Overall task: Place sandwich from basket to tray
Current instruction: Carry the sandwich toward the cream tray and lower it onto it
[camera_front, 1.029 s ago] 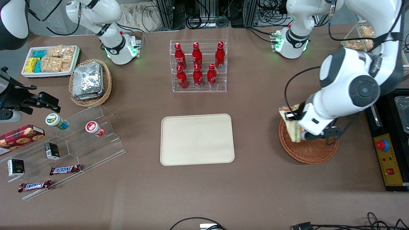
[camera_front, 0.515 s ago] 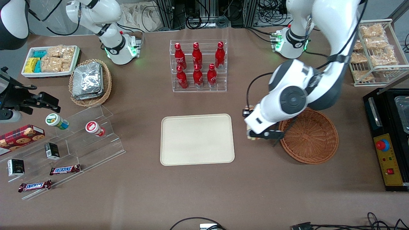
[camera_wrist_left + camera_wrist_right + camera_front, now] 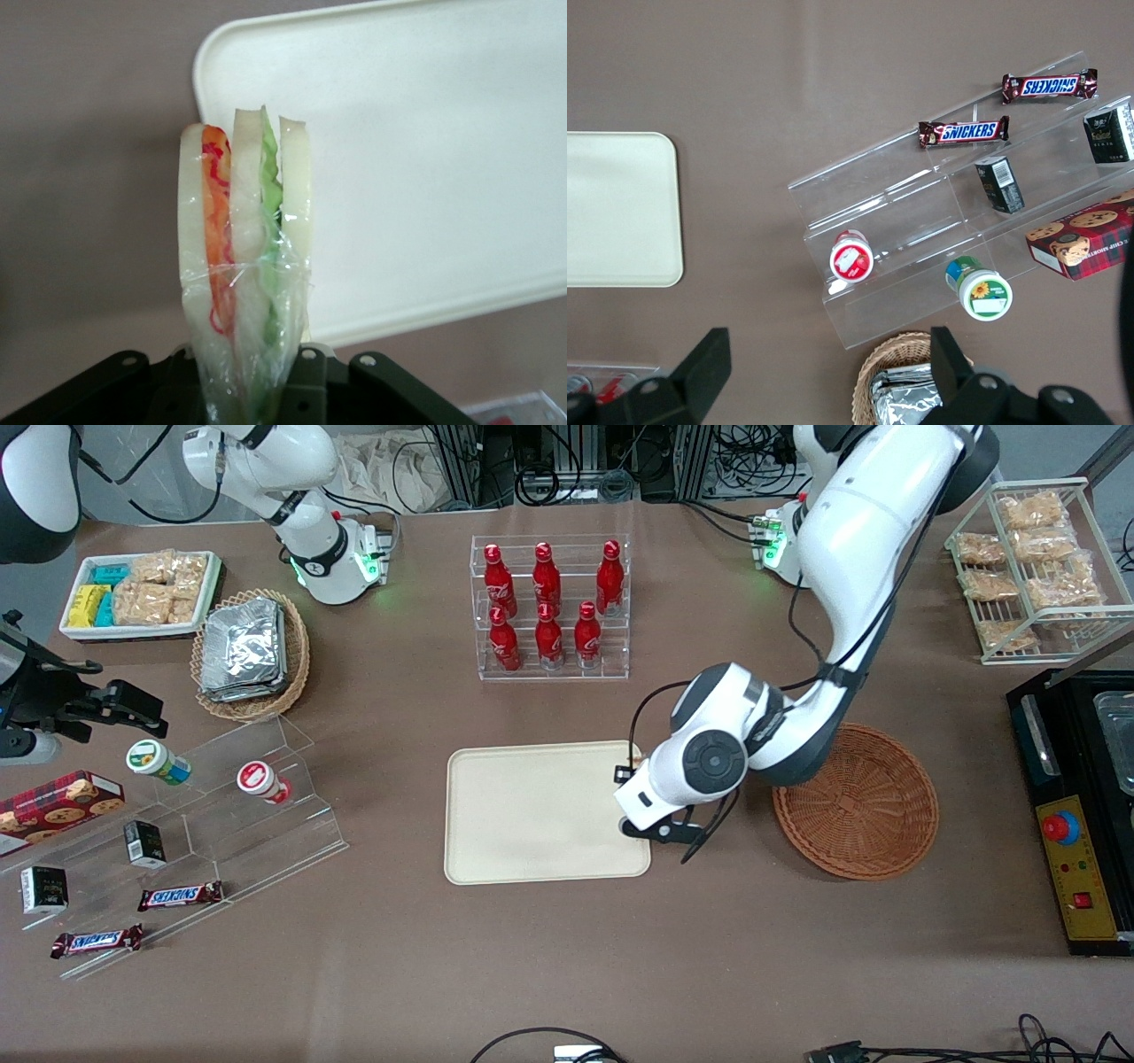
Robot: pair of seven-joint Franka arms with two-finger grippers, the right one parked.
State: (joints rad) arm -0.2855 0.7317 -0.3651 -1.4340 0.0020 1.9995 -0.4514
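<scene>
— Over the tray's edge, is that where you are?

— Yes. My gripper hangs above the rim of the tray at the end that faces the basket, and the arm reaches to it from above the basket's near-tray side.

— What have you got in it?

— The sandwich. My fingers are clamped on its wrapped end, and it stands up out of the gripper with the slices on edge: white bread, an orange-red layer, bread again, a green layer, bread. Clear film is bunched around it where I grip.

— Can it be seen from the front?

— Barely. Only a sliver of it shows at my wrist; the arm covers the rest.

— And what lies under the sandwich?

— From my wrist camera, a rounded corner of the tray and bare brown table beside it. The sandwich is in the air, not touching the tray.

— The basket?

— Nothing lies in it. It sits on the table just beside the tray, toward my end.

— Anything else close by?

— A clear rack of red bottles stands farther from the front camera than the tray.
</scene>
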